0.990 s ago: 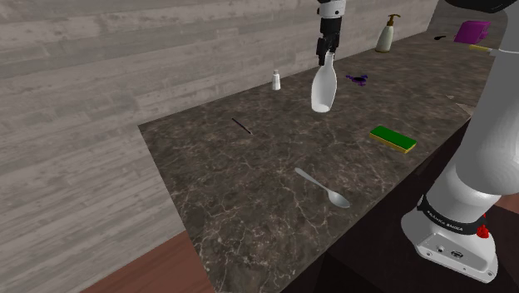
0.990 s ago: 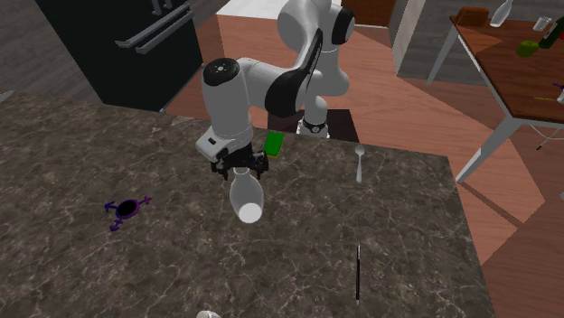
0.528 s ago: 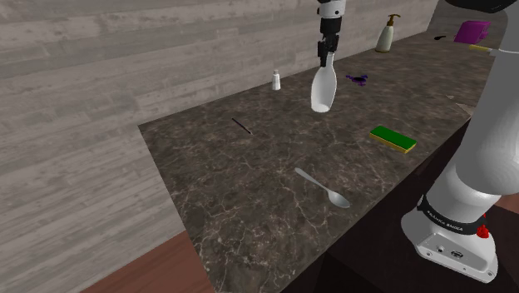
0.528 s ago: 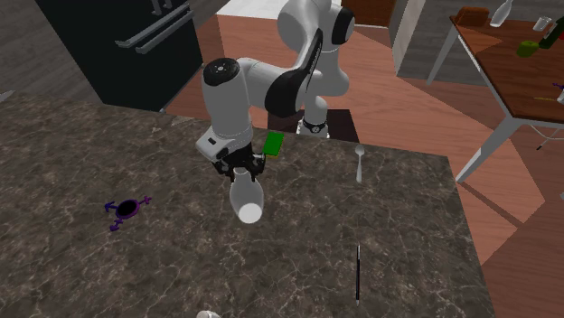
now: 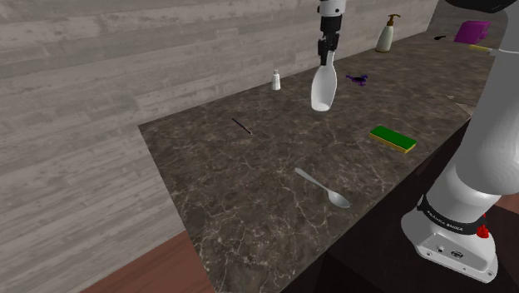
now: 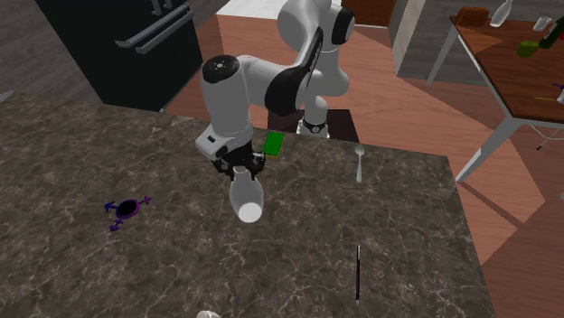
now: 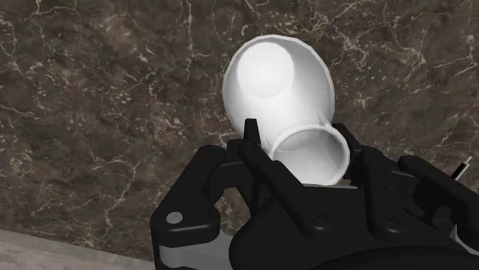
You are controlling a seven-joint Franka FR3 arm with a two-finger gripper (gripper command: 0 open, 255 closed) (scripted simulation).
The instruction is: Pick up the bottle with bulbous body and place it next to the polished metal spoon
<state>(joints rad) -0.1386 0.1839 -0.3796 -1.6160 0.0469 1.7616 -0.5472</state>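
Note:
A white bottle with a bulbous body stands upright on the dark marble counter, towards its far side. My black gripper comes down from above and is shut on the bottle's narrow neck. The wrist view looks down the neck onto the round body, with the fingers clasping the neck on both sides. Whether the base clears the counter I cannot tell. The metal spoon lies flat near the counter's front edge, well apart from the bottle and the gripper; the spoon is nearer the stand.
A green block lies near the stand, a purple object just behind the bottle, a small white shaker by the wall, and a thin dark stick at the shoulder view's left. A soap dispenser stands far back.
The fingers, open a second ago, have closed on the bottle's neck. Hand and bottle now sit very slightly higher.

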